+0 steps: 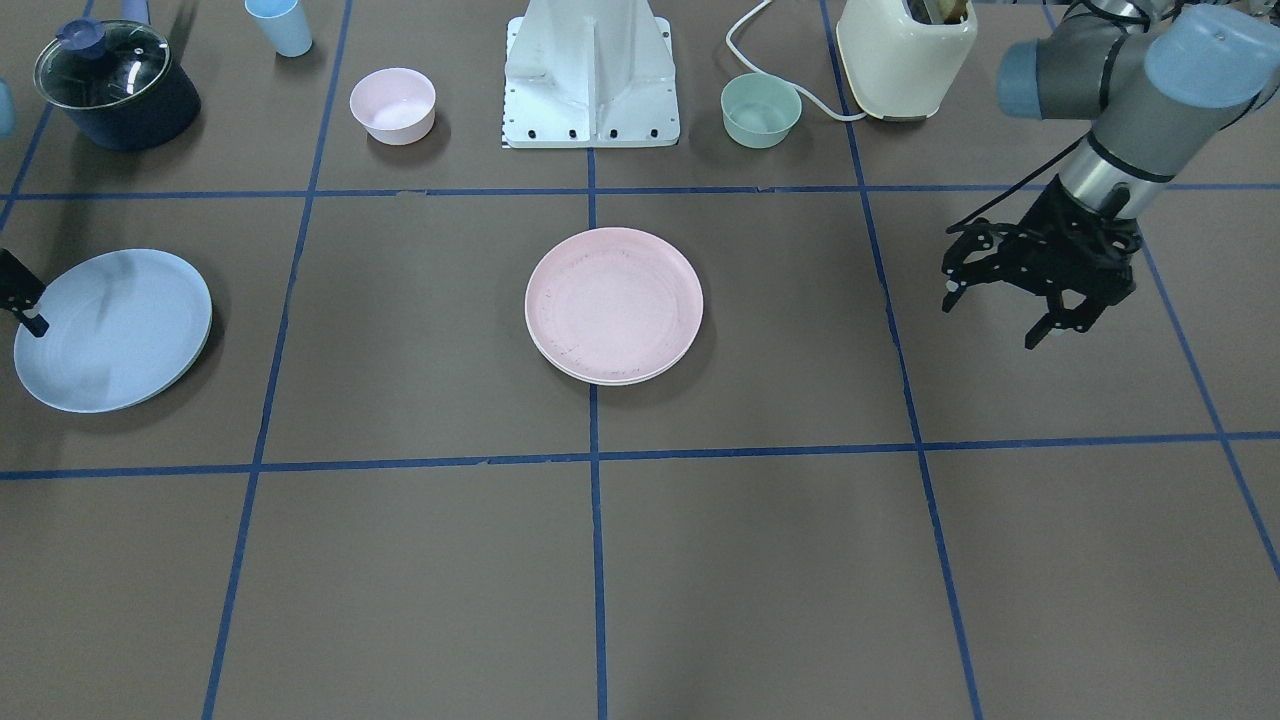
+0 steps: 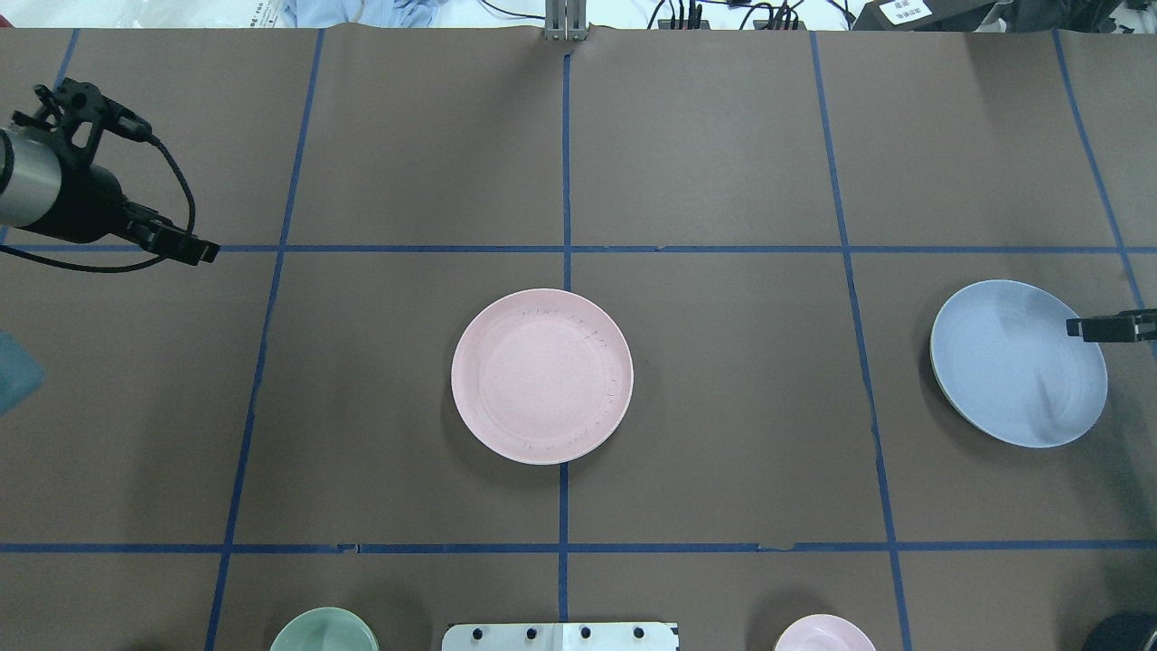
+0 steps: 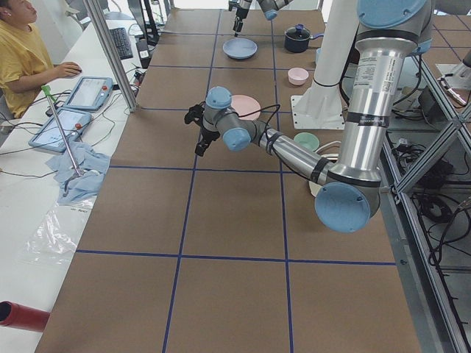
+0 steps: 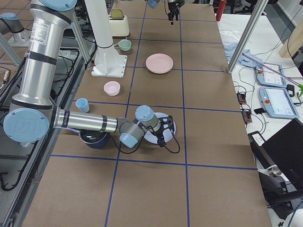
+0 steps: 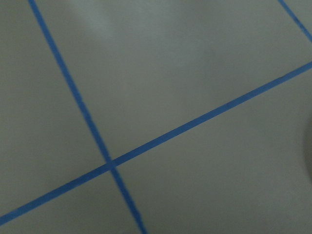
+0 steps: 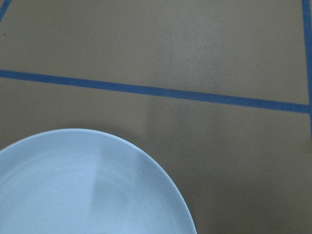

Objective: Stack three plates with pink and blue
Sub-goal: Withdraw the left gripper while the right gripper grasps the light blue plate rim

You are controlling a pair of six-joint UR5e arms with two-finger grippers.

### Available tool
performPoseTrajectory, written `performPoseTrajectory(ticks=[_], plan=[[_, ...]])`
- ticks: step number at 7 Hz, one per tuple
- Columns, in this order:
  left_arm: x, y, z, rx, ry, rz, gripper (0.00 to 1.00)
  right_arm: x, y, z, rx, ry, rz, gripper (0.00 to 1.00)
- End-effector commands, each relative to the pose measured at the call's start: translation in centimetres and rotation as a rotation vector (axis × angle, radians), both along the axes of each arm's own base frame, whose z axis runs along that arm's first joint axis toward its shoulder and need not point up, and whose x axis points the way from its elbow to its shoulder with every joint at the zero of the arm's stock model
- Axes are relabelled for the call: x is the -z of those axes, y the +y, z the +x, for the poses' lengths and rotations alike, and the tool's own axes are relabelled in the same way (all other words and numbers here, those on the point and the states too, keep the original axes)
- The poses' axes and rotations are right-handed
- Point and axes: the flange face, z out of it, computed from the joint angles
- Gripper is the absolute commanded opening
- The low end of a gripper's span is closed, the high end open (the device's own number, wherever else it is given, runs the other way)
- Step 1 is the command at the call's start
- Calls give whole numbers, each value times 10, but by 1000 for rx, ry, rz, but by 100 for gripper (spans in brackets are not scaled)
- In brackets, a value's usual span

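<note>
A pink plate (image 1: 613,303) lies at the table's middle, also in the overhead view (image 2: 541,375); a pale rim shows under its near edge, so it seems to rest on the cream plate. The blue plate (image 1: 112,330) lies far on the robot's right (image 2: 1017,362) and fills the lower left of the right wrist view (image 6: 87,190). My right gripper (image 2: 1110,326) reaches over the blue plate's outer rim, mostly cut off by the frame edge (image 1: 22,296); it is open. My left gripper (image 1: 995,322) is open and empty above bare table on the robot's left (image 2: 192,249).
Near the robot's base (image 1: 592,75) stand a small pink bowl (image 1: 393,104) and a small green bowl (image 1: 761,110). A toaster (image 1: 905,55), a lidded dark pot (image 1: 115,82) and a blue cup (image 1: 280,25) stand along that same edge.
</note>
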Motion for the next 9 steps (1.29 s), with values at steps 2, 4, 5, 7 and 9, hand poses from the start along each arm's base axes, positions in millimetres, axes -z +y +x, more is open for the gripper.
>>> performPoseTrajectory(ticks=[2, 4, 5, 7, 9], plan=[[-6, -2, -13, 13, -11, 5, 100, -31, 29, -5, 12, -16, -9, 8], [-6, -2, -12, 15, -9, 3, 100, -28, 30, -3, 16, -21, -6, 0], [-7, -2, -12, 15, -10, 2, 100, -22, 28, -4, 19, -30, 1, 0], [-10, -2, -13, 14, -16, 2, 100, 32, -3, -3, 55, -124, -24, 0], [-10, -1, -14, 10, -15, 4, 100, 127, -57, -21, 43, -135, -48, 0]])
